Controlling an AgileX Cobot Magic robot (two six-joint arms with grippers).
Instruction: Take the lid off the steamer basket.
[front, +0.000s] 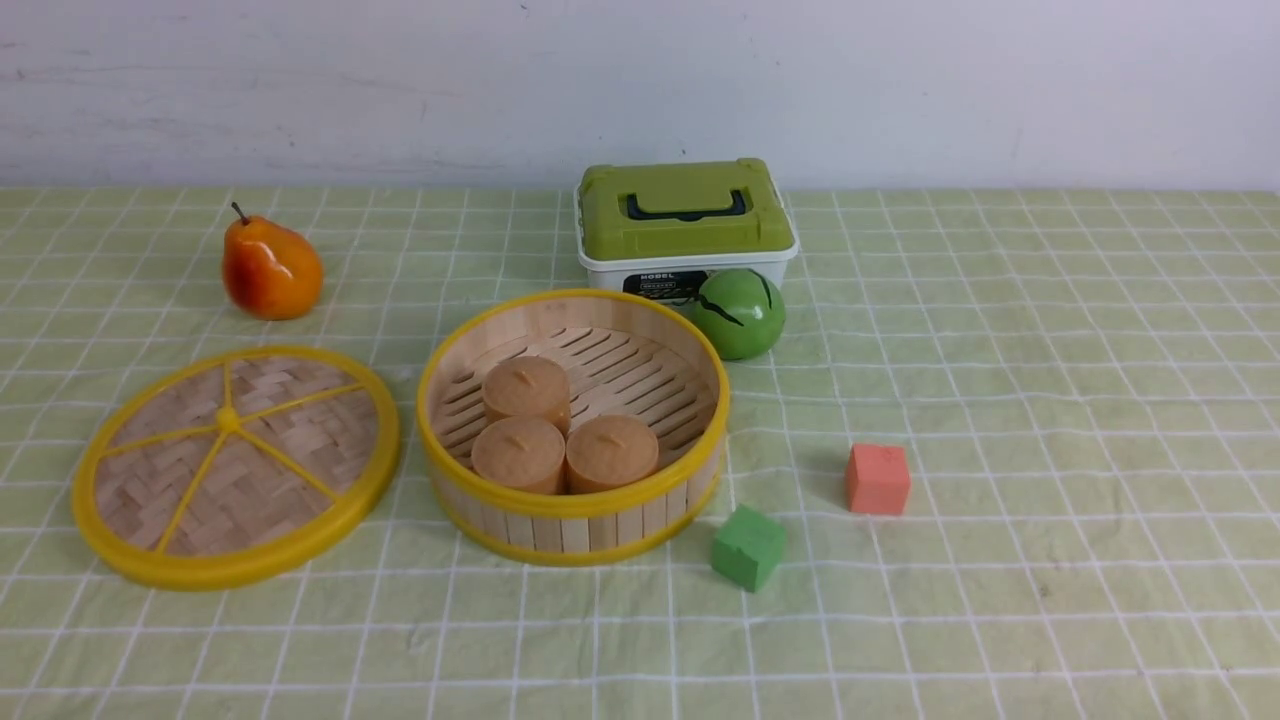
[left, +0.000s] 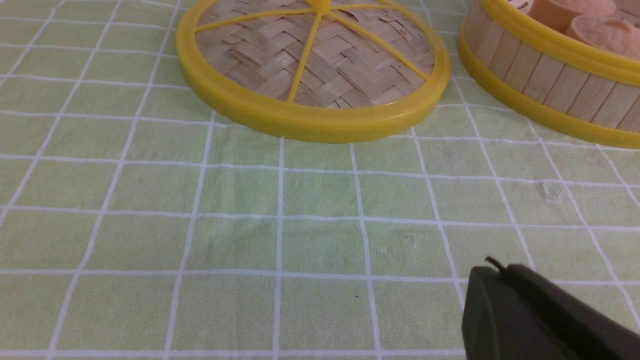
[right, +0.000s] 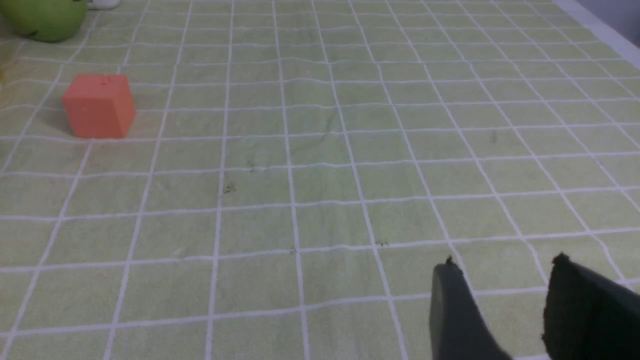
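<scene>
Looks like the job's basically done: the lid (front: 236, 465) lies flat on the desk (front: 1050, 350) just left of the open steamer basket (front: 573, 430). Left end effector (left: 525, 310) is near it, and it's closed. Right end effector (right: 505, 300) fingers sit apart, holding nothing. Next is probably just parking.

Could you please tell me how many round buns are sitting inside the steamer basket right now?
3 buns in the steamer basket: one toward the back, one front-left, one front-right, clustered together. None appears hidden.

The white box (front: 640, 272) carries a black label reading "MODEL".
</scene>
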